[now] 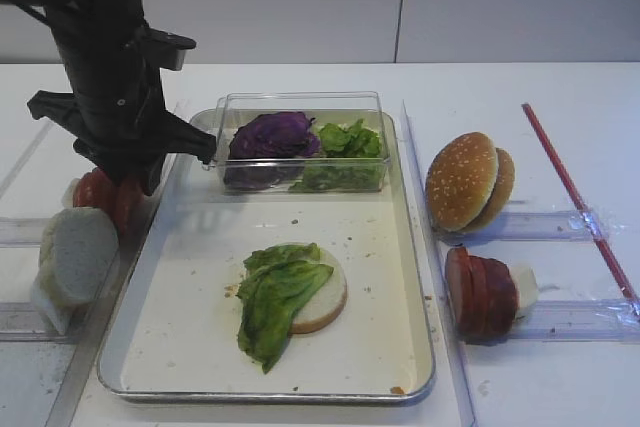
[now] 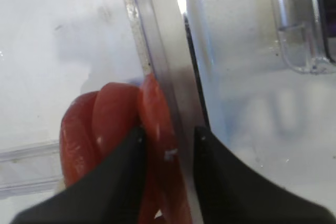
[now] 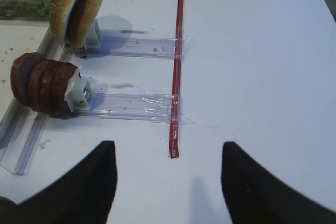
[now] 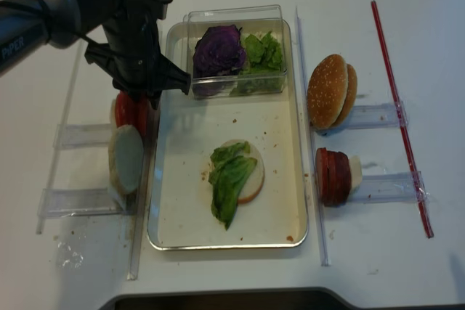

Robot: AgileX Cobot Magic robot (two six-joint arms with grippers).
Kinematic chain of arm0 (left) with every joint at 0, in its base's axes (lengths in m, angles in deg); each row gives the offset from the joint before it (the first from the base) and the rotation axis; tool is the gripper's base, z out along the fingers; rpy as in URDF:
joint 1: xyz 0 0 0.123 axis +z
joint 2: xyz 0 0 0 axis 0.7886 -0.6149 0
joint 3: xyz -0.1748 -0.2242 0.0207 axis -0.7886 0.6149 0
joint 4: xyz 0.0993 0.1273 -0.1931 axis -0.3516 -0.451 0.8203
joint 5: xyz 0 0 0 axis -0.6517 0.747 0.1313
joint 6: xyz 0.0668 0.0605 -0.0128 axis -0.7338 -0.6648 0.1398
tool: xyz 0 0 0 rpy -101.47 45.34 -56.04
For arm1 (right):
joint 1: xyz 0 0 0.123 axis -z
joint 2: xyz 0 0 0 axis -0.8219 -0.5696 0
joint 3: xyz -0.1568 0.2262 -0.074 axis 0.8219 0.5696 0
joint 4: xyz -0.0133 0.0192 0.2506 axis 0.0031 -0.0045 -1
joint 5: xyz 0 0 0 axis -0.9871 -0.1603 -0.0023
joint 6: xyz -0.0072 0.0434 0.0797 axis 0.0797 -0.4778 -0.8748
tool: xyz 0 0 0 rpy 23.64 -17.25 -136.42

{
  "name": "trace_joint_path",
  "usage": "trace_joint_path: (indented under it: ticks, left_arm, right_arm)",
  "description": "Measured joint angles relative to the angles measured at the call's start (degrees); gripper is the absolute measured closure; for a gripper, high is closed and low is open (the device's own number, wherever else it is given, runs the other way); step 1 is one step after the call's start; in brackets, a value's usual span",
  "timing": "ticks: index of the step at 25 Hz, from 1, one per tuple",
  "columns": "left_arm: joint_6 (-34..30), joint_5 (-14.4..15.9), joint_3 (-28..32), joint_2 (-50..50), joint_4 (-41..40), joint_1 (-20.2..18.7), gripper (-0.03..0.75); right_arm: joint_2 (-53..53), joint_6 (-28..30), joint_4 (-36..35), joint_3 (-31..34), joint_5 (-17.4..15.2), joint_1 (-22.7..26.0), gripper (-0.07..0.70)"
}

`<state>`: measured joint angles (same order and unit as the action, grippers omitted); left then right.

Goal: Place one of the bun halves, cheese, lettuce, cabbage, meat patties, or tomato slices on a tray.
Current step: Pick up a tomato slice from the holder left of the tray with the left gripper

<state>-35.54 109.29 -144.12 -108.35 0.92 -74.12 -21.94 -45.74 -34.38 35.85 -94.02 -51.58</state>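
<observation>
Left gripper (image 2: pixel 167 145) down over the tomato slices (image 2: pixel 113 129), which stand on edge in a rack just beside the tray (image 1: pixel 180 247), off its left rim; jaws straddling the slice nearest the tray, one finger on each flat face, still open around it, though how much room is left cannot be told from the wrist view (the gap looks about as wide as the slice itself). Slices stacked face to face, so the row runs crosswise to the tray's left rim and each disc presents a thin edge upward; grasp line therefore across the thickness, which matches how the fingers sit. From the high view, the dark arm hiding most of the stack, only red edges showing below it. On the tray, already a pale bun half (image 1: pixel 322 299) with a lettuce (image 1: pixel 272 297) leaf laid over it, well to the right of the gripper and nearer the front; so, as a judgement, next a closing of the jaws and a lift straight up clear of the neighbouring slices, then a carry rightward over the rim. Right gripper (image 3: pixel 167 182) spread wide and empty, hovering over bare table on the far right, beside the meat patties (image 3: pixel 42 82) rack; far from the tomato, so the left arm plainly the nearer one.
</observation>
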Motion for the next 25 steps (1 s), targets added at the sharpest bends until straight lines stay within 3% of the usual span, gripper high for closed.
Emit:
trace_joint_path:
  ticks: [18,25]
  left_arm:
    - [1.8,0.1,0.0,0.0,-0.4,0.0,0.652]
    - [1.9,0.9,-0.1,0.0,-0.4,0.0,0.654]
  right_arm:
    - [0.0,0.0,0.0,0.0,0.0,0.0,0.177]
    - [0.0,0.0,0.0,0.0,0.0,0.0,0.177]
